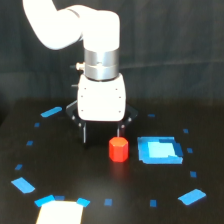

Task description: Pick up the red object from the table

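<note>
Since the open pincer point(101, 134) hangs off-centre from the red object point(118, 149), descending could clip it. It might topple across the counter point(75, 170).

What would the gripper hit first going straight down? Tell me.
Probably the bare table. The gripper points down with its fingers apart, and the red object appears nearer the camera, beside one finger rather than between them. Depth is unclear from this one view.

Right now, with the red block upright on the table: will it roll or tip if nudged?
The red object stands on a flat end and looks squat, so it will probably slide rather than tip. Its sides look faintly faceted, so rolling seems unlikely. It appears rigid, likely light.
</note>
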